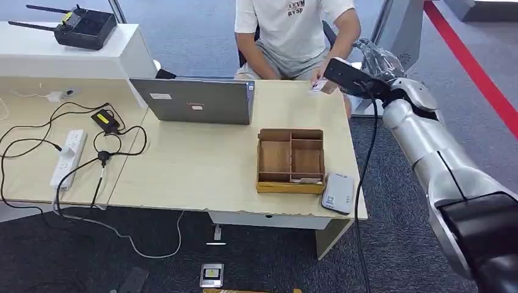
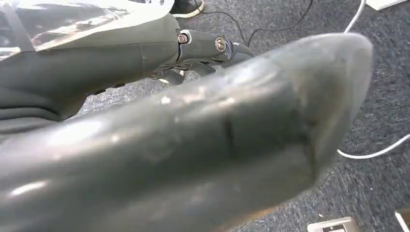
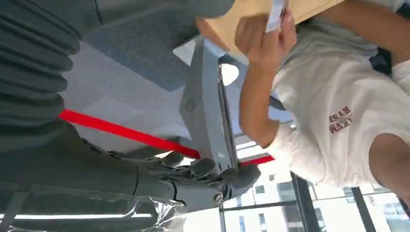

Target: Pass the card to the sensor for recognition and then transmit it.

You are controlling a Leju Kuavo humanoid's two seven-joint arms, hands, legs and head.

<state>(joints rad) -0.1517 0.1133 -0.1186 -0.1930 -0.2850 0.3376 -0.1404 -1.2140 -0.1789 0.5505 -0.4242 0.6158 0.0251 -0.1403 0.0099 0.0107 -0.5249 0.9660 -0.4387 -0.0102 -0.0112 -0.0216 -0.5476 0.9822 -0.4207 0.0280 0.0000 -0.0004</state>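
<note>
The card (image 1: 317,85) is held by the person's hand (image 3: 263,36) at the tabletop (image 1: 201,171) corner, the right hand (image 3: 212,181) hangs apparently empty beside it, the left hand's (image 2: 193,145) state cannot be told — a mistimed handover could drop the card.

On the bench (image 1: 201,165) the laptop (image 1: 195,101) stands at the far side, before the seated person (image 1: 293,33). The tray (image 1: 291,160) lies right of centre near the front edge, with the sensor (image 1: 338,193) just beside its front right corner. The power strip (image 1: 67,157) and cables (image 1: 36,131) lie to the left. The person's hand (image 1: 324,83) holds the card (image 1: 317,85) over the far right corner, close to the right robot hand (image 1: 375,61). A remote (image 1: 82,25) sits on the cabinet (image 1: 73,52) behind the bench's left end.
</note>
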